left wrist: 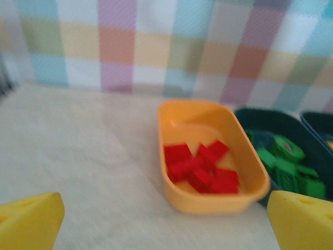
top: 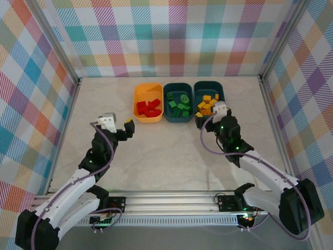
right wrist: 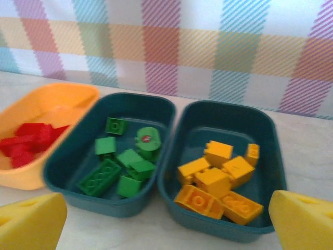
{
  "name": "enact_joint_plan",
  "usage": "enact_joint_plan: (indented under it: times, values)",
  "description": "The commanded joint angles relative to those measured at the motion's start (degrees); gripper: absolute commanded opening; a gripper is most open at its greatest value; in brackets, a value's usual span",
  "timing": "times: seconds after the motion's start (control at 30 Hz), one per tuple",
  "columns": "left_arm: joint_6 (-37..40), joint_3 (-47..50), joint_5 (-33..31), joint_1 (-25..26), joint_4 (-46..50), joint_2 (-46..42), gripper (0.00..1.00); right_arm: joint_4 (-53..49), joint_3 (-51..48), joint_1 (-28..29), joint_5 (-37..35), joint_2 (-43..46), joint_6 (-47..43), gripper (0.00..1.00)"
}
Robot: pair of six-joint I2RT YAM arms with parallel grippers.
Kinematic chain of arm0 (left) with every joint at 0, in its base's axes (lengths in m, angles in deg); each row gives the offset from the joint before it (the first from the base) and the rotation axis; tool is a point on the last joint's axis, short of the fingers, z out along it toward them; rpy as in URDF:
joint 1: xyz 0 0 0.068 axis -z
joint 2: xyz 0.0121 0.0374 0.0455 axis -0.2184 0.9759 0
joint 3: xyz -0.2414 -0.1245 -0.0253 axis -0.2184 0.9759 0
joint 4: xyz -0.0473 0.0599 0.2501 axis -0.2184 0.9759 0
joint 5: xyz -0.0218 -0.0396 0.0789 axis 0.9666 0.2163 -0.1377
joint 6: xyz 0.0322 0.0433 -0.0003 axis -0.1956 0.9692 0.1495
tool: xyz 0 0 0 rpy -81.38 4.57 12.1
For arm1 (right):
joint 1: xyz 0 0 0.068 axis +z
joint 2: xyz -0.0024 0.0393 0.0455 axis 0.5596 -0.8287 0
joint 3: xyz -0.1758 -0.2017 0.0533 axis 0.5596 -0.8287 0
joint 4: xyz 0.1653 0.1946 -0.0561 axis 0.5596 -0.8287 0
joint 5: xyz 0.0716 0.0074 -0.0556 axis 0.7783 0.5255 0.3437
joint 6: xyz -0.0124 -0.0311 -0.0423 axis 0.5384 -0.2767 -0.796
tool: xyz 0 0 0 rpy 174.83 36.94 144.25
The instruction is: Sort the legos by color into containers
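Both end effectors stand wide open with nothing held. In its wrist view, the left end effector (left wrist: 165,224) shows yellow pads (left wrist: 28,221) at the two lower corners and bare bench (left wrist: 78,156) between them. It sits to the left of the yellow-orange tub (top: 136,99), near that tub's near corner. The right end effector (right wrist: 167,224) is at the near end of the right teal tub (top: 196,91), its pads (right wrist: 304,221) spread just as far apart.

The three tubs lie side by side at the far middle of the bench. Red legos (top: 148,108) are heaped in the yellow-orange tub, green legos (top: 181,107) lie in the middle teal tub (top: 166,104), and yellow legos (top: 208,104) lie in the right teal tub.
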Motion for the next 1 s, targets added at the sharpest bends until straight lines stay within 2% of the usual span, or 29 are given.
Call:
enact_joint_plan:
  times: [0.0,0.13,0.27,0.4,0.43,0.5,0.53,0.57,0.67,0.73,0.77,0.87,0.93,0.97]
  values:
    - [7.8,6.3,-8.3,-3.8,-15.5,3.4,1.00,13.0,-4.3,-3.1,2.8,-3.4,-7.2,1.00]
    - [3.7,10.9,-8.0,-8.3,-24.6,14.3,1.00,13.1,-5.0,-6.3,4.8,-7.6,-9.7,1.00]
    - [3.6,8.7,-3.9,-11.2,-31.0,29.3,1.00,14.7,-5.4,-8.3,3.7,-10.4,-15.0,1.00]
    - [5.7,0.9,-1.2,-12.2,-23.2,35.2,1.00,16.4,-5.8,-10.5,2.6,-15.0,-16.7,1.00]
    - [6.7,0.1,-0.3,-12.4,-23.3,36.6,1.00,17.1,-5.3,-10.5,0.8,-15.9,-16.6,1.00]
    - [6.8,1.2,-1.7,-12.9,-31.5,42.0,1.00,15.9,-4.5,-11.8,3.0,-15.9,-15.3,1.00]
    - [6.0,1.4,-1.0,-14.0,-33.2,43.0,1.00,17.1,-4.7,-12.4,2.7,-15.8,-14.4,1.00]
    - [4.2,0.3,1.5,-15.2,-27.9,41.4,1.00,18.2,-5.2,-13.1,3.1,-15.6,-13.3,1.00]
    - [3.6,0.4,7.0,-17.9,-29.5,43.7,1.00,17.9,-6.5,-14.5,5.5,-13.6,-9.4,1.00]
    - [3.2,1.8,5.3,-17.9,-33.8,45.1,1.00,18.7,-7.4,-14.6,5.3,-14.8,-9.1,1.00]
    - [3.0,1.4,5.5,-17.9,-32.1,44.6,1.00,20.3,-8.1,-15.1,5.2,-16.2,-8.3,1.00]
    - [3.1,1.6,5.5,-17.9,-33.1,44.9,1.00,36.7,-12.7,-17.1,1.7,-24.2,-5.5,1.00]
    - [3.1,1.5,5.5,-17.9,-33.0,44.9,1.00,32.7,-12.7,-20.8,5.0,-22.5,0.3,1.00]
    - [3.1,1.5,5.5,-17.9,-32.7,44.9,1.00,33.1,-12.2,-22.4,6.3,-24.4,1.9,1.00]
